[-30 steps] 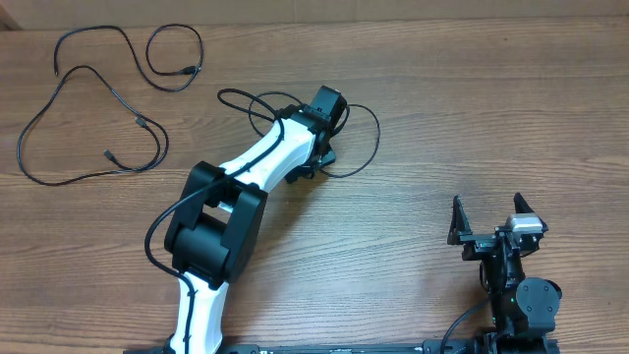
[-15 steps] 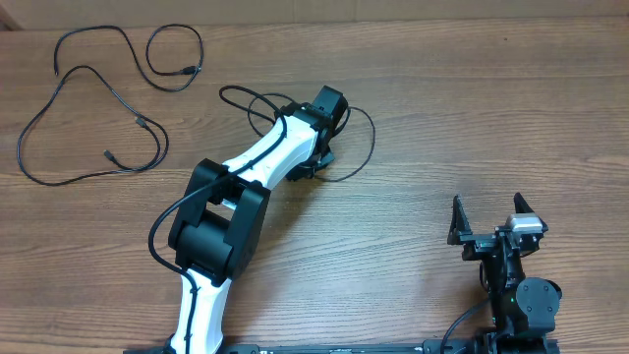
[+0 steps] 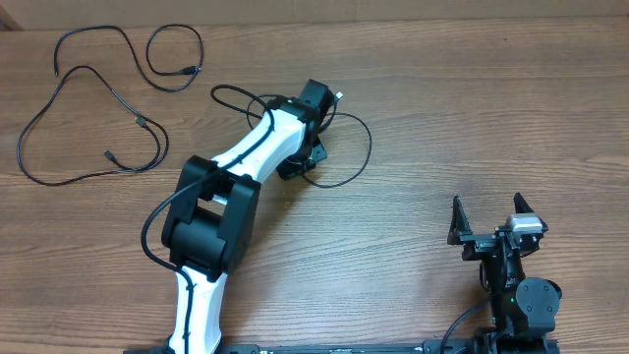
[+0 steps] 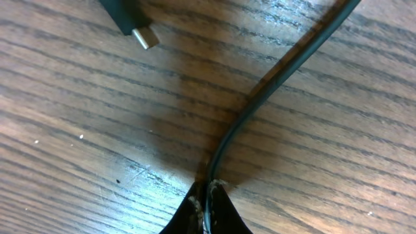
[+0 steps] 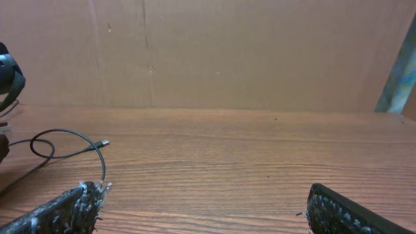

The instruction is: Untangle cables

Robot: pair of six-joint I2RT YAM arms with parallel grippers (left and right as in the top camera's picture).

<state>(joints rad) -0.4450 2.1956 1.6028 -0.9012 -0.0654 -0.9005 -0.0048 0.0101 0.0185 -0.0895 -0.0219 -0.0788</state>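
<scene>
My left gripper (image 3: 298, 163) is down at the table's centre left, shut on a thin black cable (image 3: 360, 162) that loops around it. In the left wrist view the cable (image 4: 273, 81) runs from between the closed fingertips (image 4: 224, 208) toward the upper right. A black plug end (image 4: 130, 19) with a metal tip lies at the upper left. Two more cables lie apart at the far left: a small curl (image 3: 167, 59) and a large loop (image 3: 59, 138). My right gripper (image 3: 488, 224) stands open at the near right, nothing in it.
The right wrist view shows the looped cable (image 5: 65, 138) with its plug at the left, a brown cardboard wall (image 5: 214, 52) behind the table, and a pale post (image 5: 396, 71) at the right. Thick black wires (image 3: 157, 236) run along the left arm.
The left gripper has shut on the cable and shifted a little to the left, and the loop has followed. The right arm and the far-left cables have not moved.
</scene>
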